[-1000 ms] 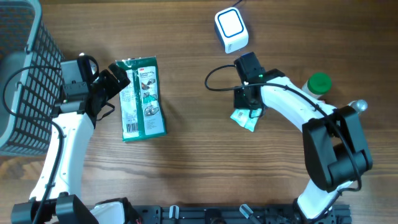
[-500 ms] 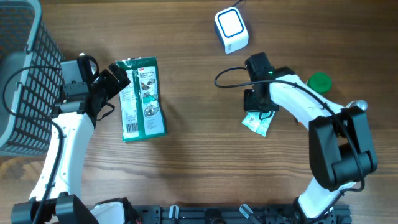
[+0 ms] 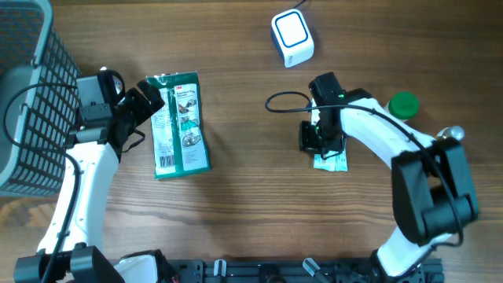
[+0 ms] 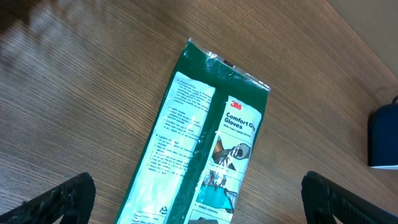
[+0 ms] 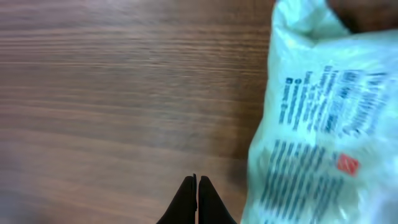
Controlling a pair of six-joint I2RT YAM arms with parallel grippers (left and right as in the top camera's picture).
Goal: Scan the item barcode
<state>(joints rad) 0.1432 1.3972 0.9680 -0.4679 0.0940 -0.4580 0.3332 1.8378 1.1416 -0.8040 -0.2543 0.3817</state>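
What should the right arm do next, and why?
Probably open the right gripper and shift it over the packet: its jaws are shut on nothing, the packet lies beside them, and it must be held to reach the scanner.

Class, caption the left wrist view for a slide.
Open left gripper above a green glove packet lying flat on the wooden table.

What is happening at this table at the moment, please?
Two robot arms are working on a scanning job. The left tool hangs wide open over the gloves pack without gripping it. The right tool is shut and empty, low beside a small white packet that lies on the table. What looks like the scanner sits at the far edge, with nothing presented to it yet.
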